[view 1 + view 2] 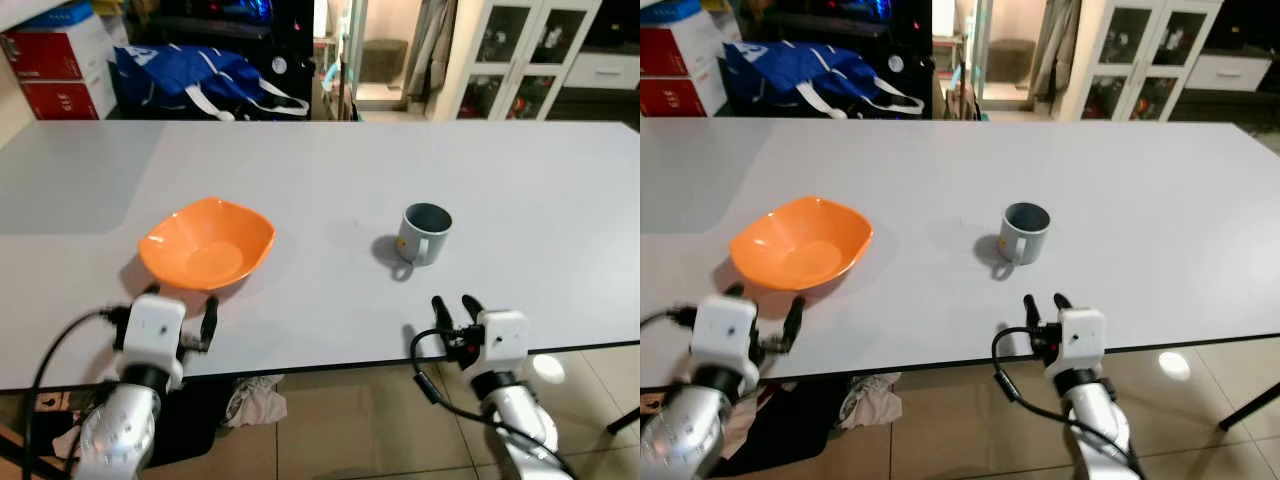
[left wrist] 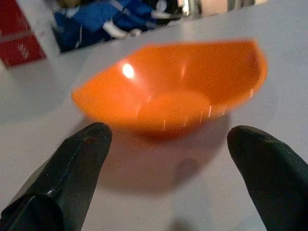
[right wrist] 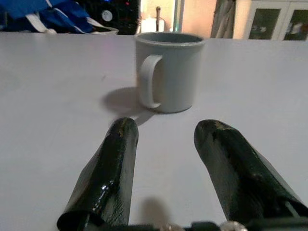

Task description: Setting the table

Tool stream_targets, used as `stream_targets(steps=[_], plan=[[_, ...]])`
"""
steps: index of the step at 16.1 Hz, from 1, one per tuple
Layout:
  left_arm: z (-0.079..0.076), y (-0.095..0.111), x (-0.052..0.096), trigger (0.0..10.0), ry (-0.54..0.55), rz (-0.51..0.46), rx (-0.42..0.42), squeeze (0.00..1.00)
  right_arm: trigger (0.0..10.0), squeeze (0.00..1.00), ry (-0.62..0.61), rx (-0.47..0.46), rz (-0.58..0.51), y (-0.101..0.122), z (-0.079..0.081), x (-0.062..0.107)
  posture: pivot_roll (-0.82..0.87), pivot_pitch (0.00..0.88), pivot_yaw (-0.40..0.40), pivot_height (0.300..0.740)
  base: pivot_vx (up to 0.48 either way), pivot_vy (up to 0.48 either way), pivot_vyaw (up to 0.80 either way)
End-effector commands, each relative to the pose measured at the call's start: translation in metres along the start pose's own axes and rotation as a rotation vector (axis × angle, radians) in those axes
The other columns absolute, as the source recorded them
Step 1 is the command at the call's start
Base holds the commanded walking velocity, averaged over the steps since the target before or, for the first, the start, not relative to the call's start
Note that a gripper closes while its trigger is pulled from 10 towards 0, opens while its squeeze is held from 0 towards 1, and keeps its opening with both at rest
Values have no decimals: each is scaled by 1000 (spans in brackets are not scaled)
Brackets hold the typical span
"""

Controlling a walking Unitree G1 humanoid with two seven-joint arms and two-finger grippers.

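Observation:
An orange bowl (image 1: 208,243) rests upright on the white table (image 1: 330,160), left of centre. My left gripper (image 1: 180,318) hovers open just in front of it, near the table's front edge; the left wrist view has the bowl (image 2: 173,91) beyond both spread fingers (image 2: 82,159). A grey-blue mug (image 1: 426,233) stands upright right of centre, handle toward me. My right gripper (image 1: 455,310) stays open a short way before it, apart from it. In the right wrist view the mug (image 3: 168,70) sits ahead of the two fingertips (image 3: 122,139).
A blue bag (image 1: 195,75) and red boxes (image 1: 60,60) lie beyond the table's far left edge. A white glass-door cabinet (image 1: 525,50) stands at the back right. Crumpled cloth (image 1: 255,400) lies on the tiled floor under the front edge.

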State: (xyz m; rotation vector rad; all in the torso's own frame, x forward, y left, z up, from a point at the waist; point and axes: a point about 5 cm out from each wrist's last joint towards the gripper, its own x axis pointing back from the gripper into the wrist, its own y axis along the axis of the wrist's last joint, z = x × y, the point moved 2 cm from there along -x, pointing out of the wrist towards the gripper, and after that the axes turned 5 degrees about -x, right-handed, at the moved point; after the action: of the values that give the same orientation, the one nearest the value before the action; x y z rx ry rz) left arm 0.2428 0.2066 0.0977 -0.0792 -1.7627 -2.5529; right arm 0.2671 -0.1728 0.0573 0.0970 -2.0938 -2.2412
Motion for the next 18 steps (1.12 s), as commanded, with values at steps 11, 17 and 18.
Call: stream_targets(steps=[11, 17, 18], plan=[[-8, 18, -25, 10000, 69, -52, 154, 0, 10000, 0, 12, -30, 49, -46, -3, 31, 21, 0, -24, 736, -26, 29, 0], [-15, 21, -25, 10000, 58, -47, 170, 0, 10000, 0, 52, 10, 28, -37, 0, 14, 14, 0, -30, 736, -47, 446, -89], [-17, 22, -26, 10000, 53, -47, 170, 0, 10000, 0, 59, 18, 34, -37, 0, 13, 13, 0, -30, 736, 0, 472, -800]])
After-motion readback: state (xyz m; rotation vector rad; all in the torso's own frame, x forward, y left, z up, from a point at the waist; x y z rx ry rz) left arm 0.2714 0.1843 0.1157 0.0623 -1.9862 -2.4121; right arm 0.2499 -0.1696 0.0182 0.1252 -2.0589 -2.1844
